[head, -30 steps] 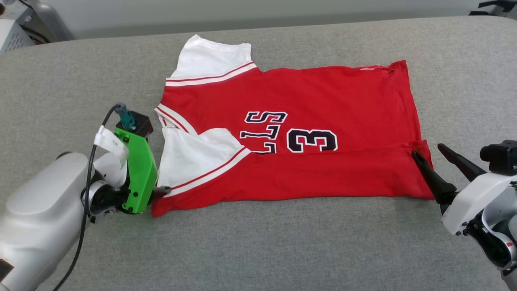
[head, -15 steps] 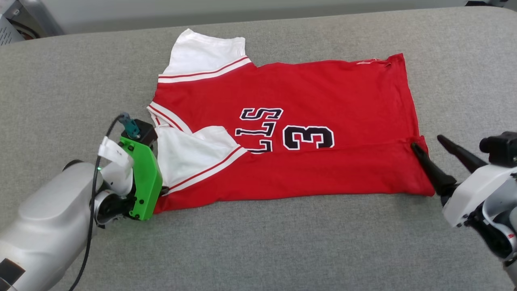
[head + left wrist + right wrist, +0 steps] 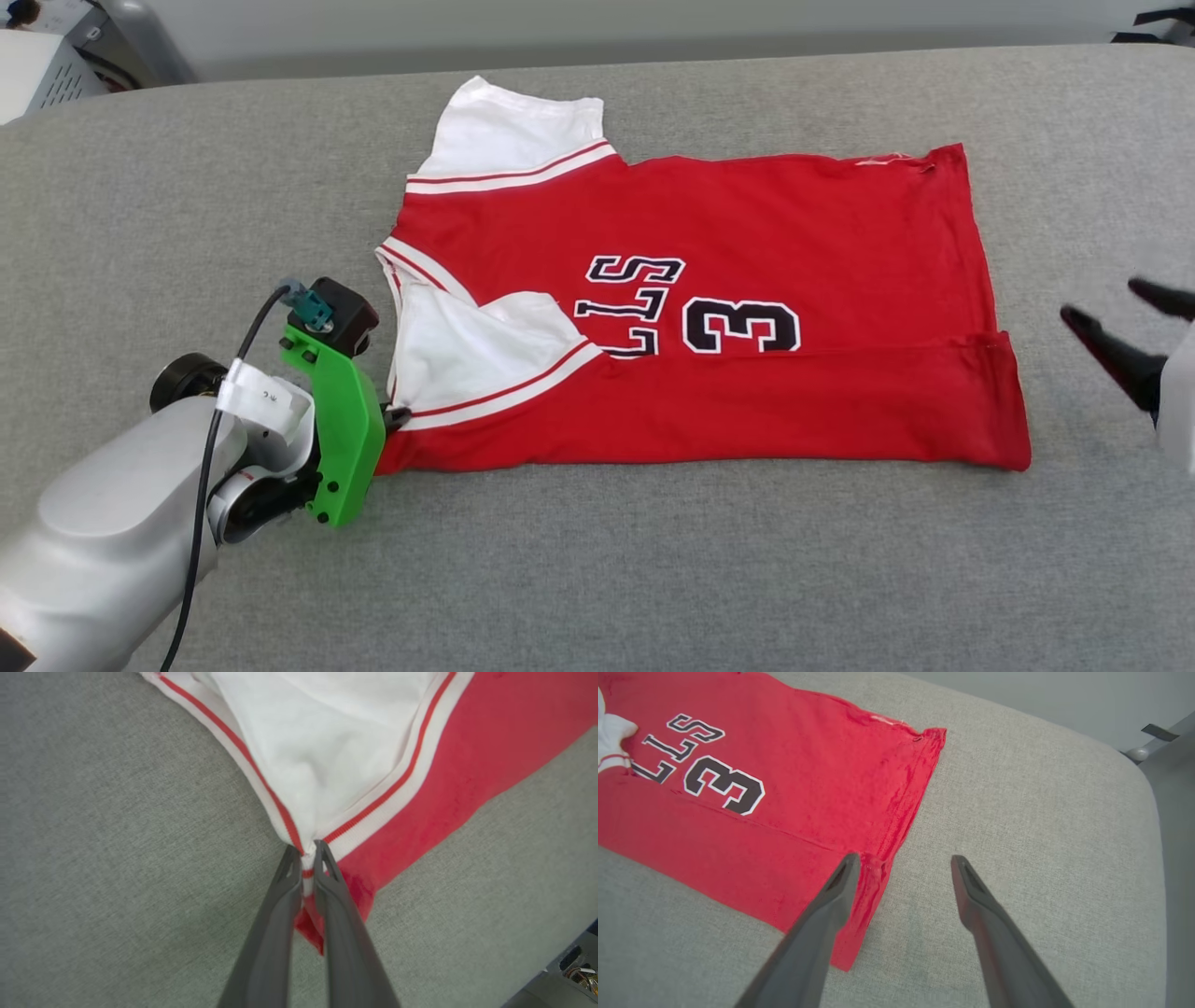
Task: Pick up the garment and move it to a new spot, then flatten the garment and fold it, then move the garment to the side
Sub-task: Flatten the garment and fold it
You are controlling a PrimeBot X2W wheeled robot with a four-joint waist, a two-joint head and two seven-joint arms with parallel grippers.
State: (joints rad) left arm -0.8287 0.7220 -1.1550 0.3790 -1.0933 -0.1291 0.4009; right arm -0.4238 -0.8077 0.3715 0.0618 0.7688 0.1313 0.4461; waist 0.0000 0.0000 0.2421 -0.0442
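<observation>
Grey surface point(image 3: 597, 560) bears garment point(image 3: 747, 224), left claw point(image 3: 306, 851) pinching its corner.

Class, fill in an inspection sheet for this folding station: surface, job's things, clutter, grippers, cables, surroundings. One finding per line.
Surface: grey fabric table top, smooth.
Job's things: red jersey T-shirt lying flat, near edge folded over; near white sleeve folded onto the front, partly covering the lettering.
Clutter: nothing seen.
Grippers: left gripper shut on the shirt's corner by the striped trim; right gripper open by the hem, holding nothing.
Cables: black cable running along the left arm.
Surroundings: pale wall behind; pale perforated box at the far left.
</observation>
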